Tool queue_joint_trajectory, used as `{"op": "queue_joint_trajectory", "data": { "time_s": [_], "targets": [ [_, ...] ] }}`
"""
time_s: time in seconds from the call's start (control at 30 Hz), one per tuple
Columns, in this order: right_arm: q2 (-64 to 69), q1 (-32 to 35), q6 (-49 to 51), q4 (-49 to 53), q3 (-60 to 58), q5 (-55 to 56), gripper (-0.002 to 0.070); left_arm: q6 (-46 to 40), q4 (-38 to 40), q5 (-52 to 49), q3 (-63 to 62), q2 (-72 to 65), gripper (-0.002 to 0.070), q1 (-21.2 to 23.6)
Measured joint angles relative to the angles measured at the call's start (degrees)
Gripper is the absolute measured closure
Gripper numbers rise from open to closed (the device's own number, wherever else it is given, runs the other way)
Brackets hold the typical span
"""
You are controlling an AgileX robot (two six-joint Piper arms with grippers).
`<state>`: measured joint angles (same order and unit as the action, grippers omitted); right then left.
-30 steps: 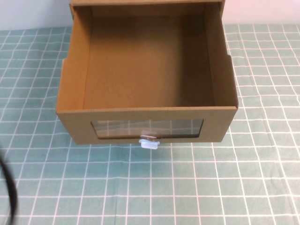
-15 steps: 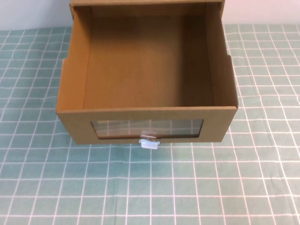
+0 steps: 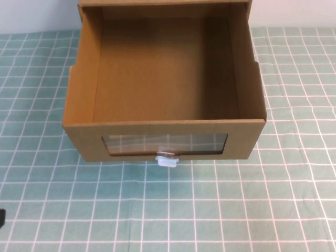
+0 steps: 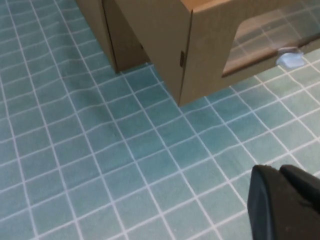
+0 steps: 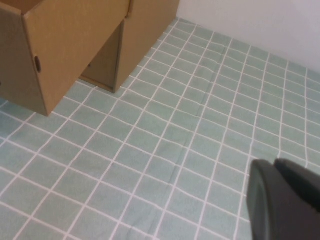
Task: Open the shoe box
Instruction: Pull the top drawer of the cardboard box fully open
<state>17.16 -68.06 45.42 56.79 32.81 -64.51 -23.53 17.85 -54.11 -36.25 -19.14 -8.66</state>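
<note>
Empty shoe box [image 3: 165,94] drawer stands pulled out. Left gripper [image 4: 278,175] closed, over tablecloth [image 3: 262,210] near its front-left corner; right gripper [image 5: 275,167] closed, off its right side.

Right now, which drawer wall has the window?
The front wall, nearest the robot, with the white pull tab; others are windowless. Left gripper sits off its left corner, right gripper off its right.

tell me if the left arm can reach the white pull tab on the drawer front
Probably yes. The left gripper, shut, hangs low off the box's front left corner, and only bare cloth lies between it and the pull tab. The right gripper, shut, sits off the box's right side.
</note>
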Motion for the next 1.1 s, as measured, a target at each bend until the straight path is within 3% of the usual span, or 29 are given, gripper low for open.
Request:
{"op": "queue_joint_trajectory", "data": {
  "time_s": [0.23,0.6,0.77,1.1],
  "targets": [
    [-0.1,0.0,0.0,0.0,0.0,0.0,0.0689,0.0,-7.5,14.5,9.0,7.8,0.068,0.0],
    [-0.1,0.0,0.0,0.0,0.0,0.0,0.0689,2.3,-8.9,37.3,33.7,19.1,0.068,0.0],
    [-0.1,0.0,0.0,0.0,0.0,-0.1,0.069,8.2,-11.1,33.5,37.8,19.6,0.068,0.0],
    [-0.1,0.0,0.0,0.0,0.0,-0.1,0.0689,9.0,-12.4,31.8,37.8,19.7,0.068,0.0]
  ]
}}
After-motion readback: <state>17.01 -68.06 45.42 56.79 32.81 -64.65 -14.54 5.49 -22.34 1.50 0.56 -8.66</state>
